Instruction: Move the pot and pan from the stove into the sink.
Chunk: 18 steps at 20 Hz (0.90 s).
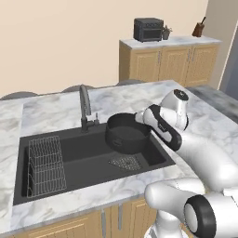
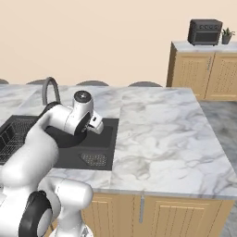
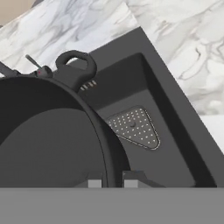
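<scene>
Now the white arm's two-finger gripper is clamped on the rim of the deep round dark grey-black pot, holding it above the wide black rectangular sink.

Nearest in the hand view, the dark fingertips pinch the pot's wall with jaws narrow; a small loop handle shows at the far rim. Below lies the basin floor with its triangular perforated drain plate. A wire rack fills the sink's left side, the dark arched faucet rises behind, and beyond stand wooden cabinets bearing a black toaster oven.
</scene>
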{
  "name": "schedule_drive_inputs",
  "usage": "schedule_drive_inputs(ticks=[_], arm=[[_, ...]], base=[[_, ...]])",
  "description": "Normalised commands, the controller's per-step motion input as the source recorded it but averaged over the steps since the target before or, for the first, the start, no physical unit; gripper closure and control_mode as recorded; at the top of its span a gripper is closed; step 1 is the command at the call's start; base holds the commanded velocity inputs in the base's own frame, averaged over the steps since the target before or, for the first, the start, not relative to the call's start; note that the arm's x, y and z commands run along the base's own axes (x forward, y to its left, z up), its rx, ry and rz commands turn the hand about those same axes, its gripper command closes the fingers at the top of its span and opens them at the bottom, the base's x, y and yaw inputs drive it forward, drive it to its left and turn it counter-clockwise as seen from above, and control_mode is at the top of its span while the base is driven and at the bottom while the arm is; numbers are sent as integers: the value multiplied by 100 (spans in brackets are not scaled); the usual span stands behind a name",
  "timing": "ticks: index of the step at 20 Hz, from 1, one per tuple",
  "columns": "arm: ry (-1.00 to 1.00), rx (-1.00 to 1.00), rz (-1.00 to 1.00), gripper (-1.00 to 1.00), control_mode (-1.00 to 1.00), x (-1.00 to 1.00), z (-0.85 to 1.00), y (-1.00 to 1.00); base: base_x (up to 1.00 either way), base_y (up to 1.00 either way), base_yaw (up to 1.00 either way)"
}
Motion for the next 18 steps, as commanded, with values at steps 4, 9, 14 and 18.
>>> schedule_drive_inputs(ticks=[4, 9, 14, 18], arm=[[-1, 0, -11, 100, -100, 55, -39, 12], [0, 0, -8, 100, -100, 42, -44, 10], [0, 0, -5, 100, -100, 24, -40, 5], [0, 0, -1, 100, -100, 15, -26, 0]], base=[[0, 0, 0], [0, 0, 0], [0, 0, 0], [0, 0, 0]])
